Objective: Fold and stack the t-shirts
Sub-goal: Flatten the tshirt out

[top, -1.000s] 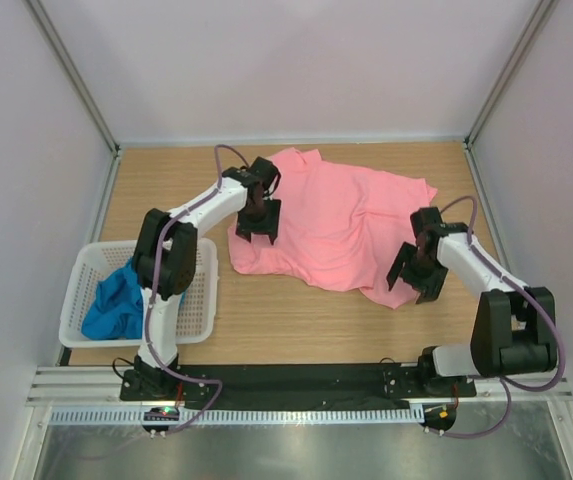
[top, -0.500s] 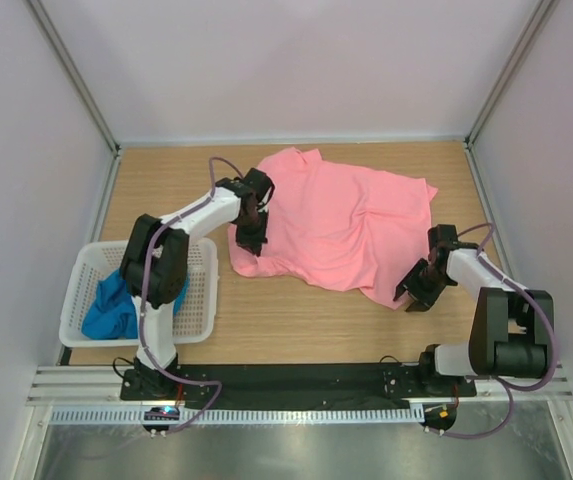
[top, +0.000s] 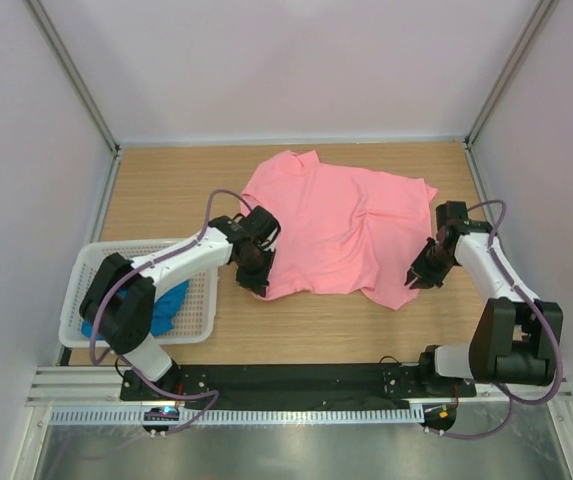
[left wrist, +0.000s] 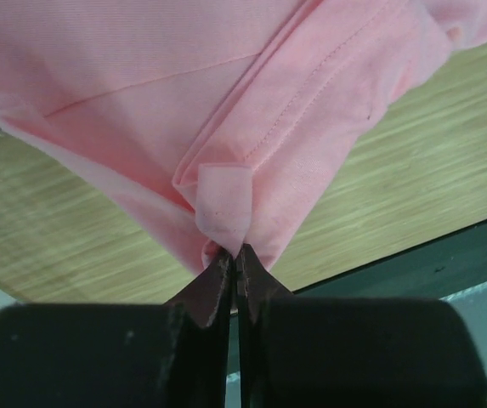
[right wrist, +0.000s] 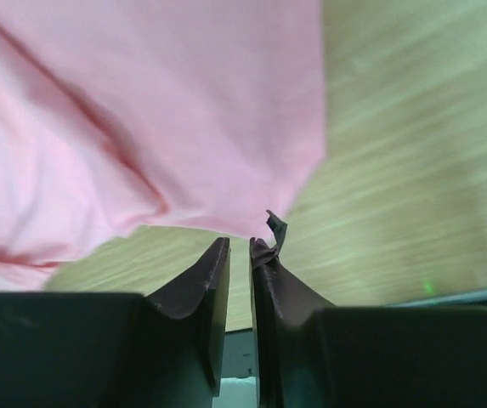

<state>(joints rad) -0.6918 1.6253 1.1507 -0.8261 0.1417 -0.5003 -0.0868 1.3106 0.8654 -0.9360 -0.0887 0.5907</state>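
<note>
Fold in progress: the salmon pink t-shirt (top: 346, 225) lies spread across the middle of the desk (top: 166, 190), collar toward 11 o'clock. The bright blue t-shirt (top: 173, 298) waits bunched in the white perforated basket (top: 76, 270) at 8 o'clock.

At the pink shirt's 7 o'clock corner, the left fingers (left wrist: 222, 276) are pressed fully together on a small doubled tab of the hem. Cloth fans away from the pinch, and the grip looks sound.

At the 4 o'clock corner, the right fingers (right wrist: 213, 263) stand nearly together with a thin gap. We see no cloth between them, and the shirt's edge sits just past their tips.

We judge the step to be pulling the near left corner out toward 6 o'clock to spread the shirt flat. To do it well, we would confirm the right side has real fabric, both layers if possible. If it has none, we would reach slightly deeper over the edge.

We would then draw the left corner out, level and at one pace. The cloth between the hands should stay lightly taut so the hem lands straight and the wrinkles near the middle do not get trapped.
</note>
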